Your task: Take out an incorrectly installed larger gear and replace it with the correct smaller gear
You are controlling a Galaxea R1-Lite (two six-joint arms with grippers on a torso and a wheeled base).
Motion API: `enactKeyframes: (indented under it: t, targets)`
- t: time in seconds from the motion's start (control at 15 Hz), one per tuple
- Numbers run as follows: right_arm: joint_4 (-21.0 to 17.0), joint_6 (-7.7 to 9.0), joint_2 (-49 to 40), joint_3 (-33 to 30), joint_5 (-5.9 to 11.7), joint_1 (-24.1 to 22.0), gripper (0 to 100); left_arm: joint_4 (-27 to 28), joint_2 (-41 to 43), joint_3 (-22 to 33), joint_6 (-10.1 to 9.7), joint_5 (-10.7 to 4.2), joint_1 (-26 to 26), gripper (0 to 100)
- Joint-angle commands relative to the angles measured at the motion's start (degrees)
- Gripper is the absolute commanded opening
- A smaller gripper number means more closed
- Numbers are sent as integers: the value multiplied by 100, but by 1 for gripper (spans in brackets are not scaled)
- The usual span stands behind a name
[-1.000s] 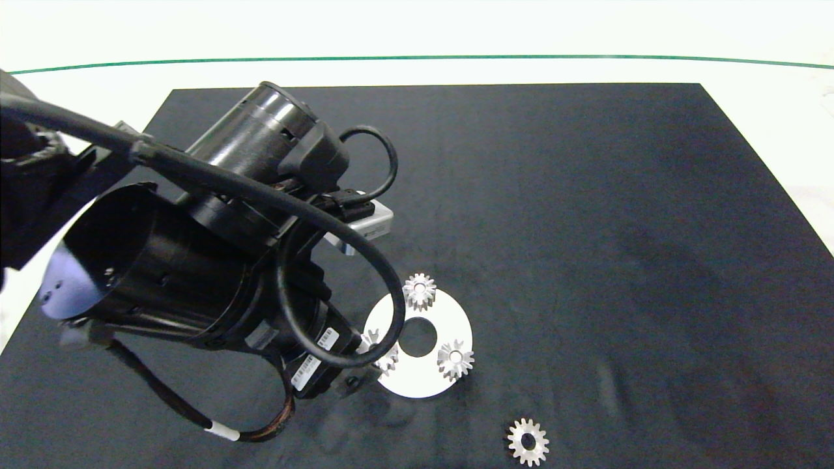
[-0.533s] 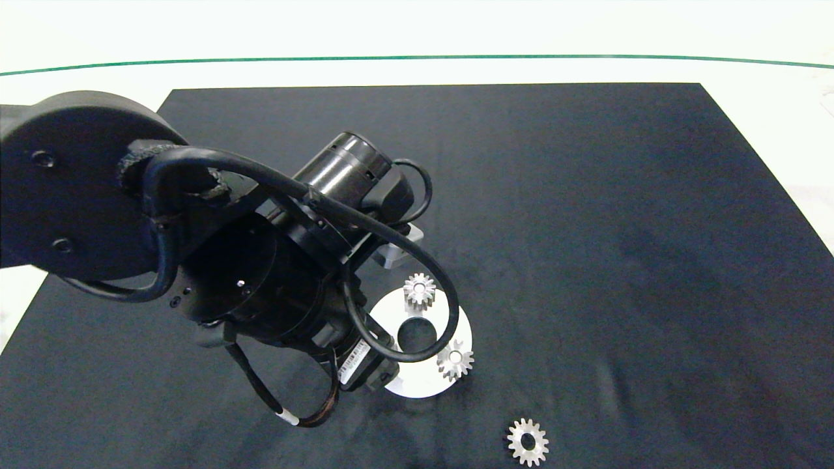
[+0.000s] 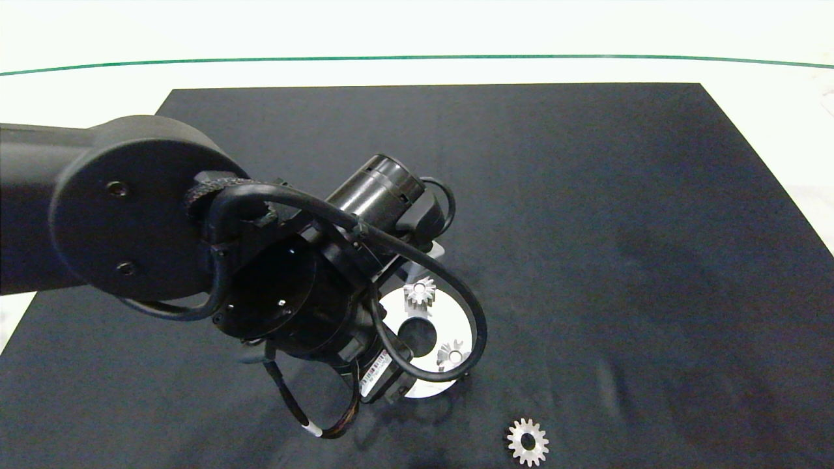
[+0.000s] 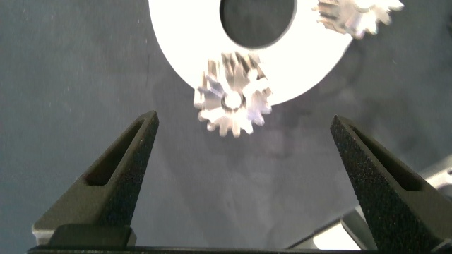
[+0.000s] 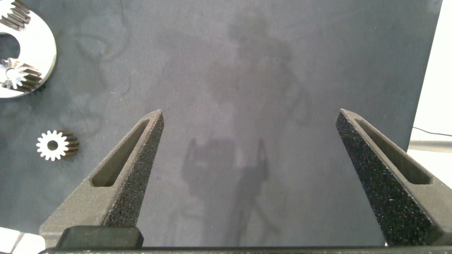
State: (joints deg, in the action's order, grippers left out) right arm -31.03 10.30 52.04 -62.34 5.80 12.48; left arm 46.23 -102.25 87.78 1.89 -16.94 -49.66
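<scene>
Poised above the white ring plate [image 3: 435, 388], the left claw [image 4: 244, 152] hangs with its two grey fingers spread wide and nothing between them. Directly ahead of the gap, in the left wrist view, stands the big gear [image 4: 232, 102], a chunky silver piece upright on the plate's edge, its small centre hole facing the camera; it lies beyond the fingertips, somewhat nearer the finger on the side where the dark mat [image 3: 586, 228] shows, and apart from both. In the head view the left arm hides this gear, while two similar chunky gears show on the plate, one at the far rim [image 3: 419, 292] and one on the side toward the spare [image 3: 451, 355]. The flat small gear [image 3: 528, 442] with the wide hole lies on the mat, well apart from the plate. The right claw [image 5: 258, 166] hovers off to the side, fingers also spread and empty. By this reckoning the left arm is the nearer one, and needs only to advance straight and close.
</scene>
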Motion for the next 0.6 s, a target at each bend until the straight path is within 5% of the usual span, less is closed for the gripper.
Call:
enactKeyframes:
  t: [0.07,0.6]
  targets:
    - [-18,7,-19,3,-44,0,100,0,-154,11,22,-107,36,100]
    - [-9,7,-19,3,-150,-9,100,-158,-339,-42,22,-151,53,100]
